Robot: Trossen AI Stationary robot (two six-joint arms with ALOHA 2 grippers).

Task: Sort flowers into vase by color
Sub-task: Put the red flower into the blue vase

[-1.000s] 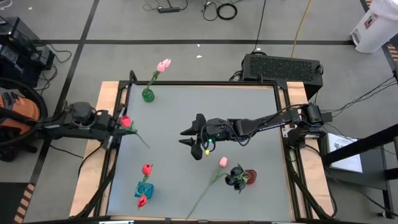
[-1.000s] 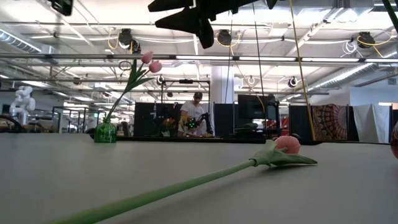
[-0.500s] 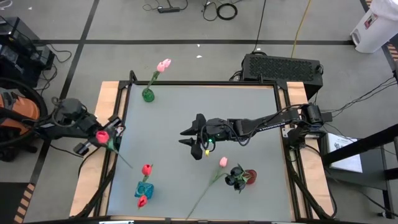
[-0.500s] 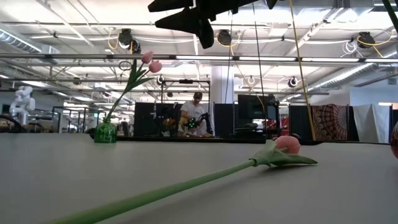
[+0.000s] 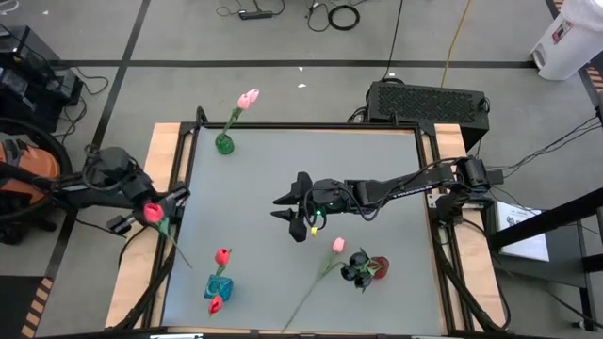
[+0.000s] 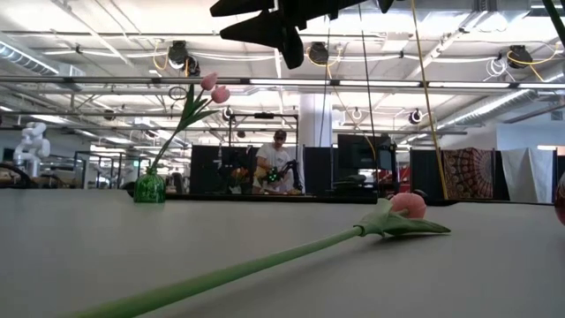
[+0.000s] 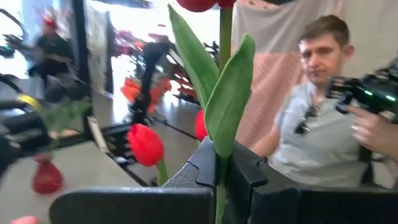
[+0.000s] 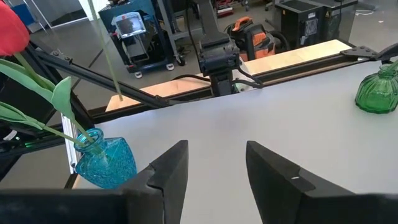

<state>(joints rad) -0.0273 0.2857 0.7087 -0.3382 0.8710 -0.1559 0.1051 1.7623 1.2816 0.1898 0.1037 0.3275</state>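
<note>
From above, the left gripper sits over the desk's left edge, its fingers closed on a red tulip whose thin stem runs down toward the blue vase. That blue vase stands near the desk's front-left corner with two red tulips in it. A green vase at the back-left corner holds pink tulips. To the right of the blue vase a loose pink tulip lies flat on the desk, just beside a cluster of black flowers next to a red vase. The right gripper hovers above the desk's middle, fingers partly open with nothing between them.

At desk height, the pink tulip lies with its stem running toward the camera; the green vase stands far behind it. A person stands in the room beyond.

The left wrist view shows the fingers clamped around the stem and leaves of the held tulip; a person is beyond.

The right wrist view shows its fingers partly open over bare desk, the blue vase and green vase on opposite sides.
</note>
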